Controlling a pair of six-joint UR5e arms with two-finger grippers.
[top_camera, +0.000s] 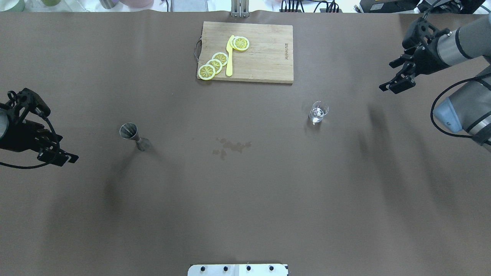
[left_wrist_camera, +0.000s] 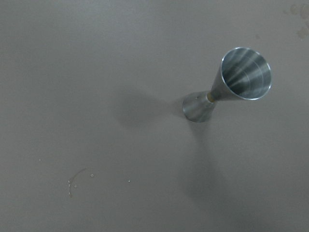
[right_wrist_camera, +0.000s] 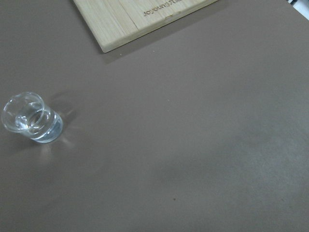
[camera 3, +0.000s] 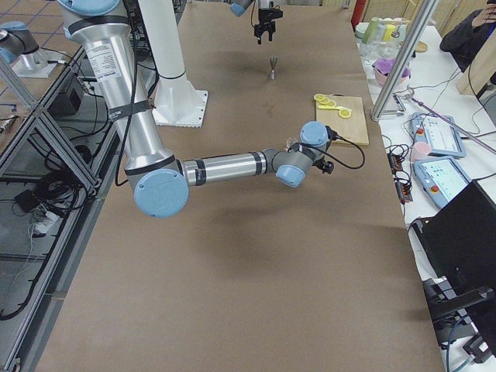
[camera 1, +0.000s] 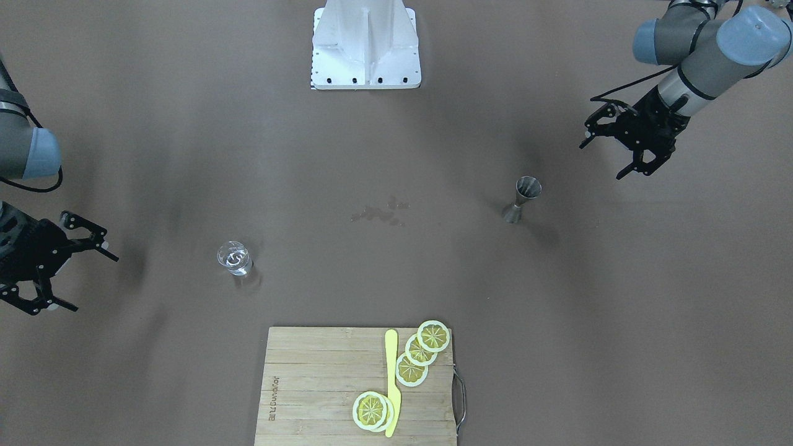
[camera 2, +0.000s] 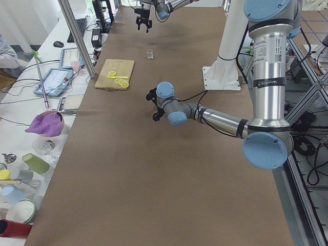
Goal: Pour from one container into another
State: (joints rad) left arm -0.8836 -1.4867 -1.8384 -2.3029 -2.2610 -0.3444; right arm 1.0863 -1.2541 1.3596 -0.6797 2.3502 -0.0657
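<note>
brown table (top_camera: 245, 214): work surface.
wooden cutting board (top_camera: 264, 57): far edge, centre; carries a yellow knife (top_camera: 229, 57) and lemon slices (top_camera: 215, 64).
left gripper (camera 1: 602, 158): raised over the table's left end, jaws apart, holding nothing.
right gripper (camera 1: 94, 282): raised over the right end, jaws apart, holding nothing.
clear glass (top_camera: 318, 112): upright on the table, right half, well apart from the right gripper.
steel jigger (top_camera: 132, 136): upright, left half, near the left gripper.
wet marks (top_camera: 230, 146): centre, between glass and jigger.

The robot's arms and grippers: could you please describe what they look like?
The left arm and right arm are grey tubes with pale blue joint caps. The left gripper and right gripper are black, skeletal and two-fingered, trailing black cables.
</note>
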